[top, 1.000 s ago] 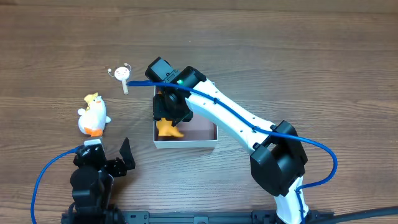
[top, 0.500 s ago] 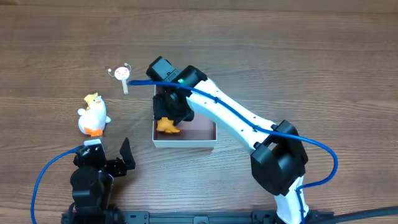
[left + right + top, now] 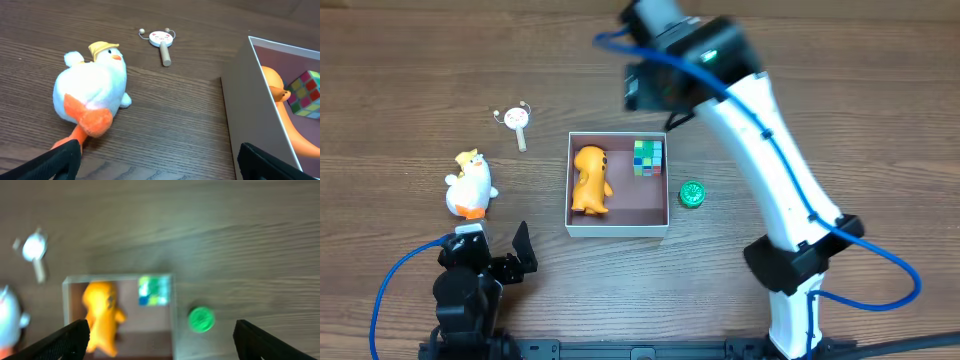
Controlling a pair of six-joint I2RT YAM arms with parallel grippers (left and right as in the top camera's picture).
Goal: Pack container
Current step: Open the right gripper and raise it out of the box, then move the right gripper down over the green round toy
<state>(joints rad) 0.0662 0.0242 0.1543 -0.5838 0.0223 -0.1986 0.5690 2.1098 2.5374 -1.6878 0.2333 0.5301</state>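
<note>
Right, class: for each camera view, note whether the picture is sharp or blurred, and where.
Overhead: container sharp, the right arm smeared at its far end. Left wrist: crisp, white duck and rattle clear. Right wrist: soft throughout, green disc and orange toy fuzzy-edged.
</note>
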